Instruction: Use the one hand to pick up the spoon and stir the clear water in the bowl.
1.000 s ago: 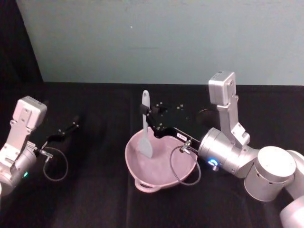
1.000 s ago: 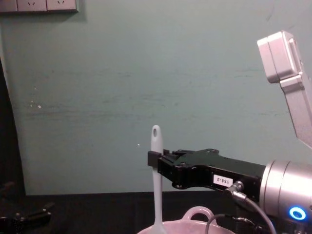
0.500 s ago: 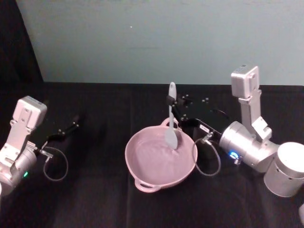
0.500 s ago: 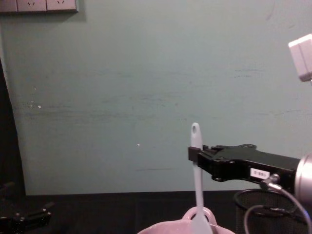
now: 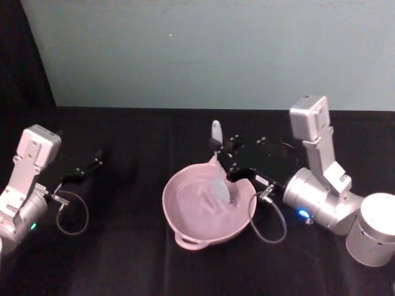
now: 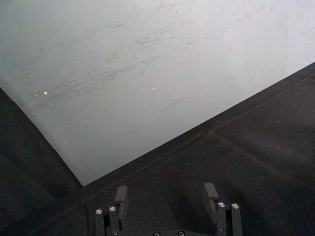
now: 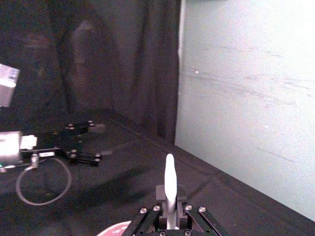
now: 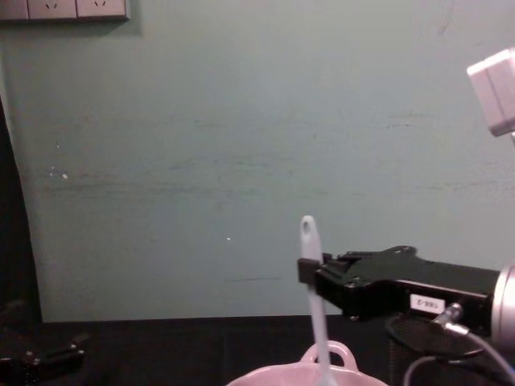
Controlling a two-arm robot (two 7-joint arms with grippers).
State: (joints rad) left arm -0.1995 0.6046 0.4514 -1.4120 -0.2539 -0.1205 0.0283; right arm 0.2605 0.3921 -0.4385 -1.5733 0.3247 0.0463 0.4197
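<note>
Grip is the weak point: the right tool [image 5: 217,148] is clamped high on the thin handle of the spoon [image 5: 218,176], whose blade is down in the pink bowl [image 5: 166,203], toward its far right side. A hard sweep could twist the handle in the jaws. It could also press the blade against the wall and slop water onto the table [image 5: 123,259]. The arm's slack cable [image 5: 250,219] hangs beside the rim and might snag. The left tool [image 5: 86,168], fingers apart, sits parked far left.

- Right gripper [image 5: 217,150], on the right arm reaching left toward centre, is level and pinched tight on the spoon [image 5: 221,184].
- Left gripper [image 6: 166,190] sits low at the left, fingers spread.
</note>
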